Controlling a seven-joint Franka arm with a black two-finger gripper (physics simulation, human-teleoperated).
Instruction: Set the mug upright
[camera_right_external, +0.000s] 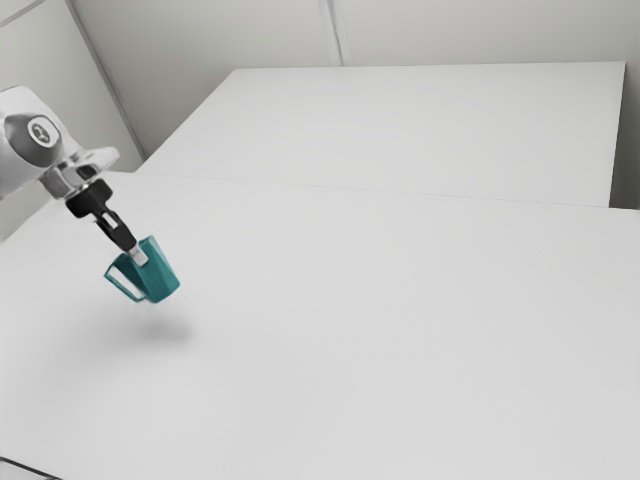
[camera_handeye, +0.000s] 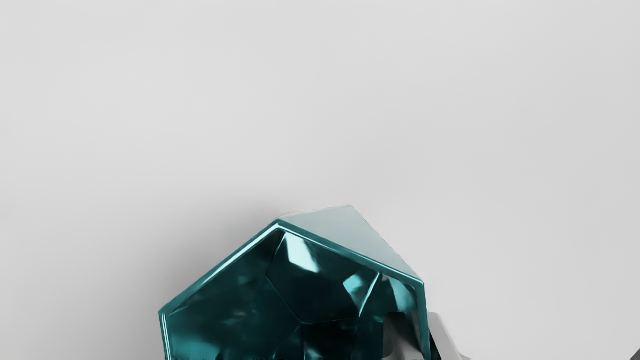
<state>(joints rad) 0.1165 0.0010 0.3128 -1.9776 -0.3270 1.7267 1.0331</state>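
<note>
At frame left, mug (camera_right_external: 158, 277): aloft, tilted.
Gripper (camera_right_external: 139, 256): clenched on its wall, probably so the base can land.

Exterior: side-on, downward, far; wrist: above, downward, close (mug (camera_right_external: 162, 279) shared).

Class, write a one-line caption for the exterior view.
The robot's end effector holds a tilted teal mug by its rim, clear above a white table.
</note>
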